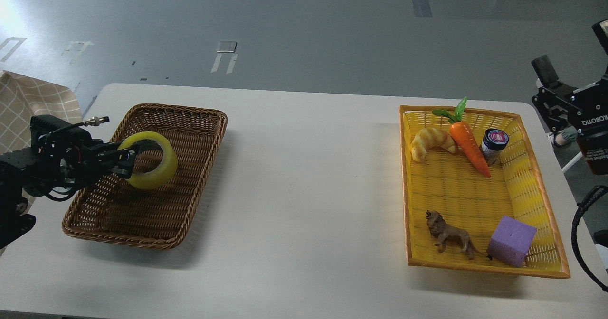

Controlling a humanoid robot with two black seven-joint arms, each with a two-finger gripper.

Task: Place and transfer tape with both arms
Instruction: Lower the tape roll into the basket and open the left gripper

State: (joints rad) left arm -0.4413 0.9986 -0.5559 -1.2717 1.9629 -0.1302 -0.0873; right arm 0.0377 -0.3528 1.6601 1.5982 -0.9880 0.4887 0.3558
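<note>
A black left arm reaches in from the left edge, its left gripper (pixel 129 163) clamped on the rim of the tape (pixel 150 160) — a translucent yellow roll held tilted over the brown wicker basket (pixel 190 119), apparently lifted clear of the basket's floor. One finger appears to pass through the roll's hole. Across the white table (pixel 304 176), well apart, a yellow plastic basket (pixel 541 200) holds 5 items: a toy croissant (pixel 431 142), a carrot (pixel 469 147), a small jar (pixel 493 145), a lion figure (pixel 449 236) and a purple block (pixel 512 240). The right gripper (pixel 551 93) hangs off the table's right edge, beside that basket — its fingers are parted.
</note>
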